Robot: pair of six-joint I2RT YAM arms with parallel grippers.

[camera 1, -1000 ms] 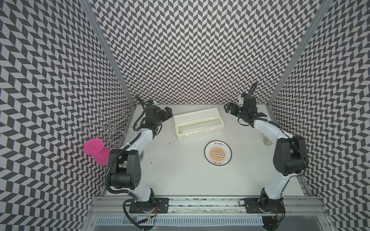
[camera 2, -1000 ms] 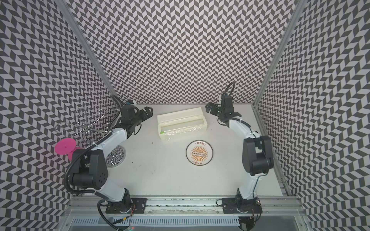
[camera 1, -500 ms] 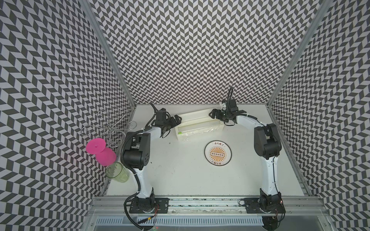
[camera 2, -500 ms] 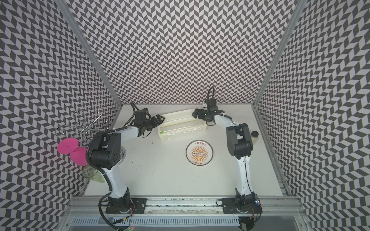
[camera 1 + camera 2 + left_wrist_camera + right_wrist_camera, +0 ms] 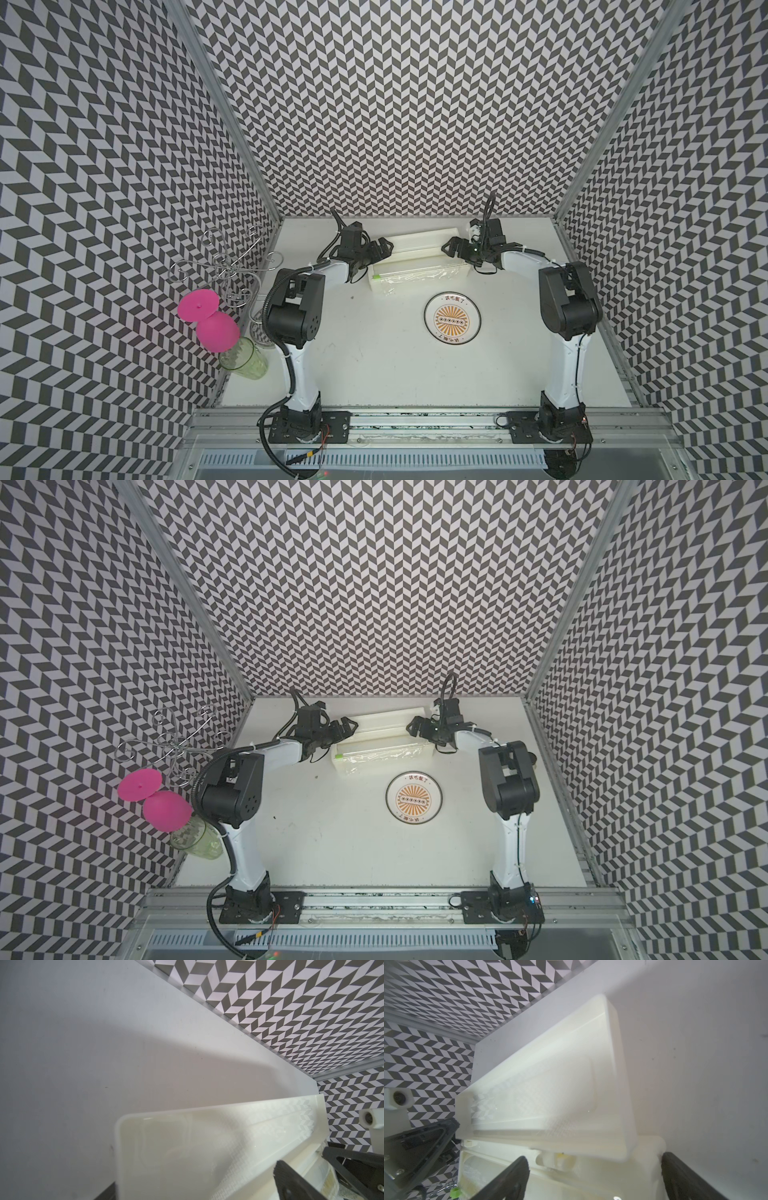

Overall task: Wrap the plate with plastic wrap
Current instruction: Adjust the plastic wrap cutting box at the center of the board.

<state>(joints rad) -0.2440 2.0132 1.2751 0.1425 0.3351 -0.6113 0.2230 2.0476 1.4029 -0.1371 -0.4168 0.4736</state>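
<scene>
Chevron-patterned walls (image 5: 395,104) close in a white desk (image 5: 374,365); take the long cream box (image 5: 415,286) at its far side as your landmark. Its lid (image 5: 419,243) is swung back toward the rear wall. That leaves the roll of plastic wrap (image 5: 419,274) exposed inside, with crinkled film showing along the box's front next to the green tab (image 5: 376,276).

Your left hand (image 5: 380,250) sits at the tab end of the box and your right hand (image 5: 451,249) at the opposite end. Both are spread wide and grip nothing. The right wrist view shows its fingers (image 5: 508,1178) standing either side of that end of the box without closing on it.

The plate (image 5: 452,318) lies flat and bare on the desk just in front of the box, nearer the right hand's end. It is clear of the box and of both hands.

You look to be at the very start: the box is open, but no sheet is drawn out or cut, and nothing covers the plate. Nearly everything remains:
- catch the loose edge;
- pull a sheet long enough to span the plate;
- sever it;
- lay it over and tuck it round the rim.

Whether the film's edge is free enough to pinch, these views do not show.
</scene>
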